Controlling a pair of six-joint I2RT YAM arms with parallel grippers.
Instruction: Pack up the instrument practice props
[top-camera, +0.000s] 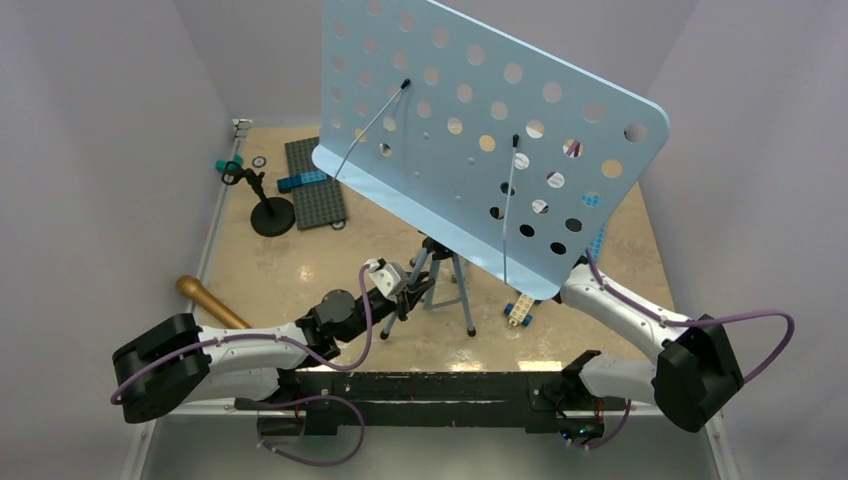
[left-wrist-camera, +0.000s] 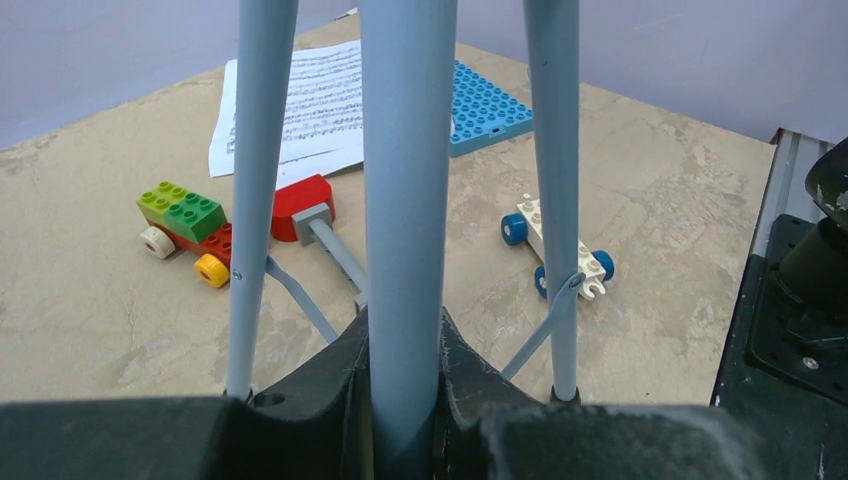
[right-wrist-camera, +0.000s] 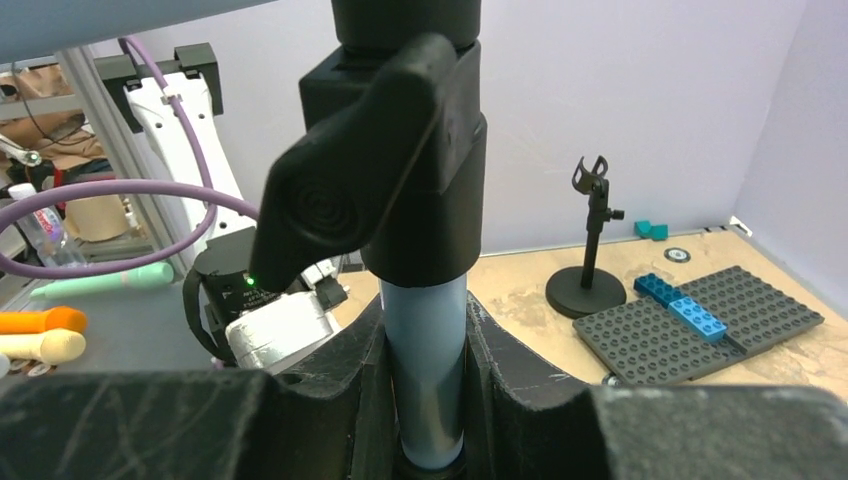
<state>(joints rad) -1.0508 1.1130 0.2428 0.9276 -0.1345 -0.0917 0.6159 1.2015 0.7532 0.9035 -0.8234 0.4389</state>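
Left gripper, low centre of the left wrist view: its fingers are being pressed onto the middle of three grey-blue tubes of the light-blue perforated tripod music stand, one finger per side, no gap showing. Right gripper, low centre of the right wrist view: its fingers are being clamped round the stand's pale-blue pole, just under the black clamp collar. In the top view this gripper is being hidden by the stand's desk. The stand is being held upright at centre frame of the top view, tripod feet on the table, desk tilted across the upper half. The gold-brown toy microphone is being shown lying flat at left of that frame, apart from both grippers. A white wheeled brick is being shown near the tripod, to its right. Past the tubes in the left wrist view, a brick car and a red block are being shown at left. The white sheet-music pages are lying flat at upper left, with the blue studded baseplate to their right. Upper left of the top view: the small black round-base mic stand is being shown upright, just beside the grey studded baseplate.
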